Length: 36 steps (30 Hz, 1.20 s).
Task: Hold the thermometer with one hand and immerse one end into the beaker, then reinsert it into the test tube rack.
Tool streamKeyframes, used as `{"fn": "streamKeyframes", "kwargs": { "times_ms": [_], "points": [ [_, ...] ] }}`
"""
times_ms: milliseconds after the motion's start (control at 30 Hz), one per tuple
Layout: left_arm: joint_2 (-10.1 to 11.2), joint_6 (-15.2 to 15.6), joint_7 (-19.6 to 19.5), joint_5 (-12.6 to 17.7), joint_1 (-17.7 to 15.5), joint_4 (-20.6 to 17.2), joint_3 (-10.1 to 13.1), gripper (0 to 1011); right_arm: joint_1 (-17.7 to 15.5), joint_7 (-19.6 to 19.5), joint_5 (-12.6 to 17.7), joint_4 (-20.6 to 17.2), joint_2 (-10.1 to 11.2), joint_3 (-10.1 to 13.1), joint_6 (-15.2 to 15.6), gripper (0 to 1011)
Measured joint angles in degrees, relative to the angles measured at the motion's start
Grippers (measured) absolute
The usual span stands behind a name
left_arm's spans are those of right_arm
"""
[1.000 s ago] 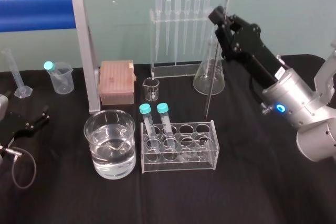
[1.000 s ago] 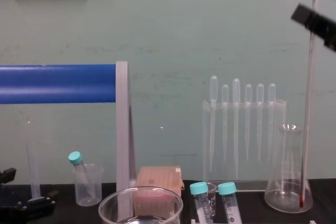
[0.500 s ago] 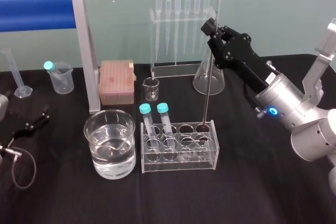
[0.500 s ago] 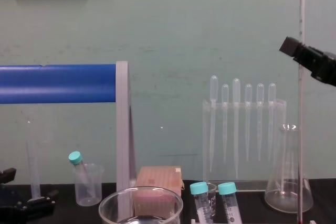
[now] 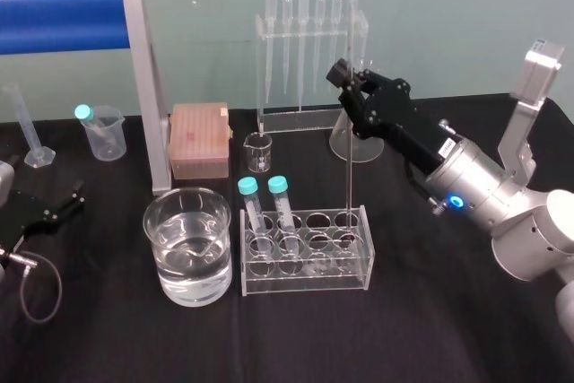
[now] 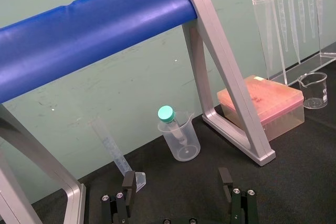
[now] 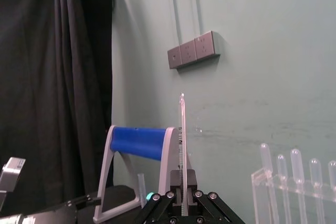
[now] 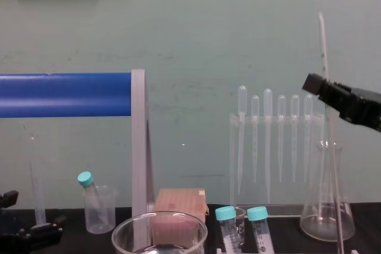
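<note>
Gripping the thermometer (image 5: 348, 159) about a third of the way down its length, the right gripper (image 5: 348, 78) reaches in from the robot's right above the test tube rack (image 5: 305, 268), its black fingers (image 7: 176, 194) closed on the glass rod. The thermometer's lower end sits in the rightmost hole of the rack's back row, and the chest view shows the rod (image 8: 332, 165) leaning slightly rather than standing plumb, with its top rising well above the gripper (image 8: 318, 84). In the right wrist view the thermometer (image 7: 182, 129) stands up between the fingers against the green wall. The rack is clear, with two teal-capped tubes (image 5: 279, 187) at its left end. The beaker (image 5: 188, 244), partly filled with clear liquid, stands on the black surface (image 5: 430, 311) just beside the rack, on its left. A conical flask (image 5: 359, 143) and a pipette stand (image 5: 305, 60) are behind the rack. The left gripper (image 6: 176, 178) rests low at the surface's left edge, well apart from the beaker, with its fingers (image 6: 128, 181) spread open and holding nothing.
</note>
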Motion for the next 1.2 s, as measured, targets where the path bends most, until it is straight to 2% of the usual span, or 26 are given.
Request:
{"fn": "streamKeyframes", "kwargs": {
  "times_ms": [533, 1200],
  "points": [
    [0.00, 0.00, 0.00, 0.00, 0.00, 0.00, 0.00, 1008, 1.73, 2.58, -0.16, 5.64, -1.73, -1.60, -1.49, 52],
    [0.00, 0.00, 0.00, 0.00, 0.00, 0.00, 0.00, 1008, 1.77, 0.40, -0.85, 6.15, -1.66, -2.11, 1.46, 52]
  ]
}}
